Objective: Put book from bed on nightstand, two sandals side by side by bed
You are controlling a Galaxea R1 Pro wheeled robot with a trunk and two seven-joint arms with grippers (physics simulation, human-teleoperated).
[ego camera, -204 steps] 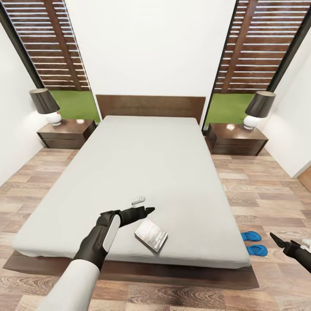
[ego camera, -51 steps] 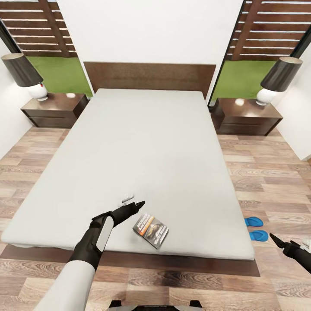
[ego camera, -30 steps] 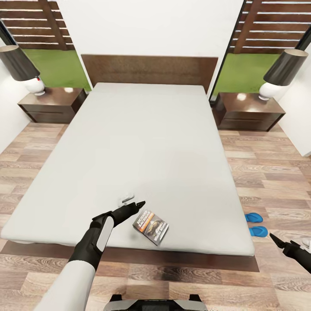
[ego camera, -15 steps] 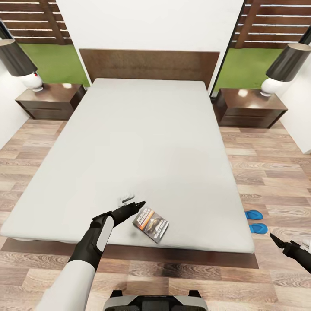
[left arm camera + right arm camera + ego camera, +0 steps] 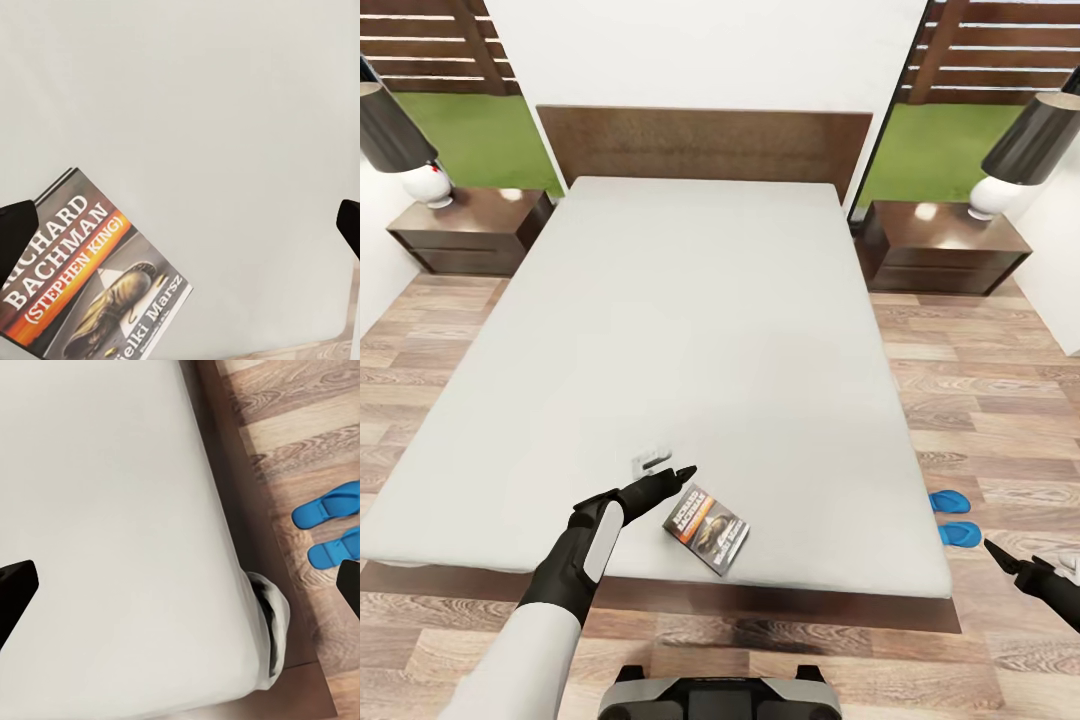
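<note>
The book lies flat near the foot edge of the grey bed, dark cover up with white lettering and an orange band. My left gripper hovers open just left of and above the book, with nothing between its fingers. My right gripper is open at the lower right, over the floor off the bed's corner. The two blue sandals lie on the wood floor beside the bed's right foot corner, close together.
Two dark nightstands flank the headboard, one on the left and one on the right, each carrying a black-shaded lamp. A small white part of my left gripper shows over the mattress. My base stands at the bed's foot.
The whole view has shifted as the camera moved closer to the bed and my base came into sight. Both arms keep their pose; the book and sandals have not moved.
</note>
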